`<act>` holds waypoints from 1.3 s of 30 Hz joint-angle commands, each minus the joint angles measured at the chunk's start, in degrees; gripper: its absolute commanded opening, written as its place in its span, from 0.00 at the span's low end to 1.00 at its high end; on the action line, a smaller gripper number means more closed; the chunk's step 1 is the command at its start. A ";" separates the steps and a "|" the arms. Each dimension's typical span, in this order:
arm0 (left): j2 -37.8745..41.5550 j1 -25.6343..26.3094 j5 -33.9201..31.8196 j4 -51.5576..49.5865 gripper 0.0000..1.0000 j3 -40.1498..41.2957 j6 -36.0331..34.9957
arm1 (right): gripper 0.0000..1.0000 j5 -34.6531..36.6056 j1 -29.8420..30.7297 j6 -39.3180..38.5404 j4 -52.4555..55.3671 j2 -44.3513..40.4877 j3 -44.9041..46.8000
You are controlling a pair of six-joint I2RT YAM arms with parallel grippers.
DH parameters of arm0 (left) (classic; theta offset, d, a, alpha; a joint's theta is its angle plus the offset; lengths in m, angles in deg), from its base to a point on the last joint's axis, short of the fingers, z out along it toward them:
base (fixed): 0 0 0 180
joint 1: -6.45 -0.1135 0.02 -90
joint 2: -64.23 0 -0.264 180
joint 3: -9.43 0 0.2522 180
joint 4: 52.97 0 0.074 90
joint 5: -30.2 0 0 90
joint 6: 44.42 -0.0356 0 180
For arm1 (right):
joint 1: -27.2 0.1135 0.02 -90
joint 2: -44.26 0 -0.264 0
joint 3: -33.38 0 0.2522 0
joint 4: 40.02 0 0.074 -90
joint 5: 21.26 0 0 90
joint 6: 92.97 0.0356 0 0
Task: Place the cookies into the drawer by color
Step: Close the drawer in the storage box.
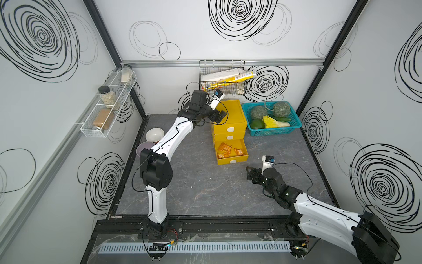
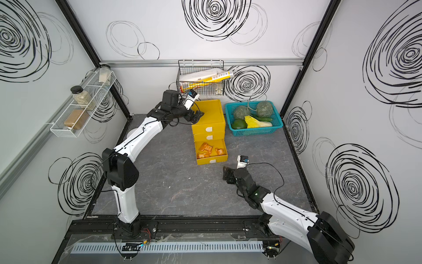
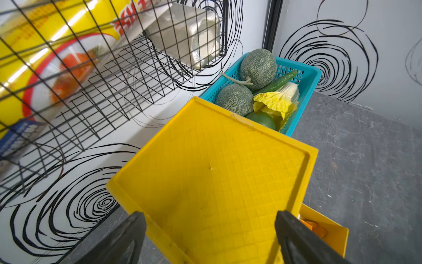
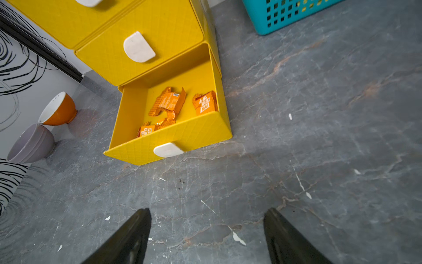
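Above the drawer (image 1: 233,109), left pincer (image 1: 219,116) agape.

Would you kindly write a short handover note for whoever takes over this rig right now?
Left end effector: open, empty, above the top of the yellow cabinet.
Right end effector: open, empty, over the table before the bottom drawer.
Three orange cookies lie in the bottom drawer, pulled out; upper two drawers shut.
Done: orange sorted; no other cookie colours in view.
To do: probably push the bottom drawer shut.

Bright even light, soft shadows; wire basket (image 3: 127,75) blurred close-up (edges warped)
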 commanded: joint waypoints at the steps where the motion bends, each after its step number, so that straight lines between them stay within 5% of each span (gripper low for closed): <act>1: -3.15 0.25 -0.85 0.45 0.94 -4.00 -0.16 | 0.80 -1.86 -0.25 2.74 -6.61 2.15 1.40; 6: -7.61 0.17 -1.71 -1.23 0.94 -7.12 -1.15 | 0.79 -3.47 -0.27 2.60 -9.47 7.12 0.50; 24: -8.52 -1.23 -1.97 -2.73 0.91 0.75 -5.36 | 0.70 -5.25 -0.31 0.25 -22.36 25.93 -6.54; 39: -5.47 -2.56 -1.09 -1.87 0.88 6.74 -6.59 | 0.42 -5.96 -1.54 -1.49 -27.58 39.89 -16.11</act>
